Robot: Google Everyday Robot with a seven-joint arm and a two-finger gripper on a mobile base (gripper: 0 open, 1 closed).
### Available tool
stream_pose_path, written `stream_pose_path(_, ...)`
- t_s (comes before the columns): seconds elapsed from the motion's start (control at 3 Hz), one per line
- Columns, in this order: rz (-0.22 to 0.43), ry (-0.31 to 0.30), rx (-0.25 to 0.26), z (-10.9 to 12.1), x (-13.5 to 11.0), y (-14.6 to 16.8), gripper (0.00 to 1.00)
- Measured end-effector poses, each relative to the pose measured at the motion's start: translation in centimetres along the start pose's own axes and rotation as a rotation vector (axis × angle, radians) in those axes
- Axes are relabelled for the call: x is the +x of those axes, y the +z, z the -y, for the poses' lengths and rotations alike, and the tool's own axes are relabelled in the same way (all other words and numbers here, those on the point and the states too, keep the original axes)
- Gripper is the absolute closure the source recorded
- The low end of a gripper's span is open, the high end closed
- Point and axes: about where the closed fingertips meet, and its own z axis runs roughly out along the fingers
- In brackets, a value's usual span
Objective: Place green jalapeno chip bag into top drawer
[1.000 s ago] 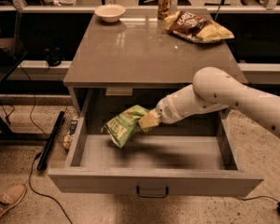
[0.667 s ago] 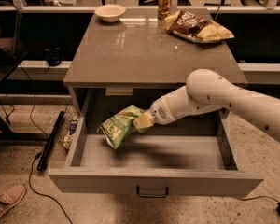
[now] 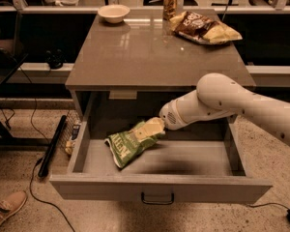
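The green jalapeno chip bag is in the left half of the open top drawer, tilted, its lower end near the drawer floor. My gripper is open at the bag's upper right end, reaching in from the right on the white arm. The drawer is pulled out from under the table, its dark handle at the front centre.
On the grey table stand a white bowl, a can and a dark brown and yellow chip bag. A black bar and cables lie on the floor at the left. A shoe is at the bottom left.
The gripper has opened and let go of the bag, which is now closer to the drawer floor.
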Motion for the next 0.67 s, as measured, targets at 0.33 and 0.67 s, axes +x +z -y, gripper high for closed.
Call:
stream_pose_path(0.33,0.011,0.024,0.073,1.6,1.7,-4.0,0.0)
stream_pose_path(0.67,0.042,0.055,0.166,2.4,3.7,-9.6,0.0)
